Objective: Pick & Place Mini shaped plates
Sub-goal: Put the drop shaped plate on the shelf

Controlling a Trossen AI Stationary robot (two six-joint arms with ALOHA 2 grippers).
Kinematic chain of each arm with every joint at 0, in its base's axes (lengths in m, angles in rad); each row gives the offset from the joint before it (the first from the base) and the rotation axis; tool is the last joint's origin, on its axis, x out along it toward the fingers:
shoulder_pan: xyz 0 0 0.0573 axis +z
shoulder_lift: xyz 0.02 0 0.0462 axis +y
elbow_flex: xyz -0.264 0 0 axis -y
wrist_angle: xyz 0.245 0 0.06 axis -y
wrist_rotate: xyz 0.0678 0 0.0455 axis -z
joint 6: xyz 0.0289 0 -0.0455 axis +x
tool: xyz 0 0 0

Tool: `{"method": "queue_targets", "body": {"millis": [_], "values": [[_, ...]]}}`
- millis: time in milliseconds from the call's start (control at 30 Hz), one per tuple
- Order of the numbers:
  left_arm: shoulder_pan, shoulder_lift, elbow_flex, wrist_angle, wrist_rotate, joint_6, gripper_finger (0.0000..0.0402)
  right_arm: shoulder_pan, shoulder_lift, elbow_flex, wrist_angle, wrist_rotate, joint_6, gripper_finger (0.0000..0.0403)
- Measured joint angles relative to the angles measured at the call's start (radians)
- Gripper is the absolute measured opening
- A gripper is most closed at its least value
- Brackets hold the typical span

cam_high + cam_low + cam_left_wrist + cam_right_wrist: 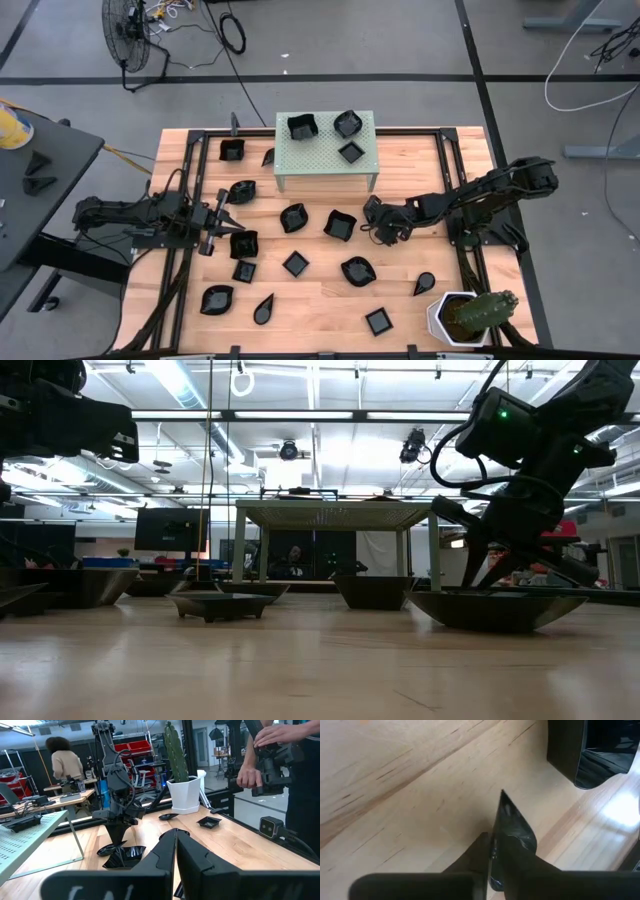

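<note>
Gripping: my right gripper [492, 851] pinches a mini plate [512, 827] by its rim.
Handling: I judge it light, stiff, glossy, slippery.

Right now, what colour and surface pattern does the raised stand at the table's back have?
Pale green stand, its top perforated with small holes; shows best in the high view.

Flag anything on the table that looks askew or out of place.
One mini plate lies about flat, pinched between the right gripper fingers near table centre. The other plates lie flat, three on the green stand. The left gripper holds nothing.
</note>
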Motion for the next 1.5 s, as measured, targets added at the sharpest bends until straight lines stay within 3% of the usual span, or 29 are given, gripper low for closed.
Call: {"method": "queue_targets", "body": {"millis": [267,633,1167,1500], "values": [[0.0,0.0,0.0,0.0,0.0,0.0,0.0023,0.0,0.0,0.0,0.0,0.0,0.0,0.0007],[0.0,0.0,0.0,0.0,0.0,0.0,0.0023,0.0,-0.007,0.054,-0.037,0.0,-0.025,0.0002],[0.0,0.0,0.0,0.0,0.0,0.0,0.0023,0.003,-0.088,0.486,-0.3,-0.089,-0.133,0.0002],[0.0,0.0,0.0,0.0,0.0,0.0,0.0023,0.0,-0.075,0.747,-0.35,-0.07,-0.494,0.0001]]}}
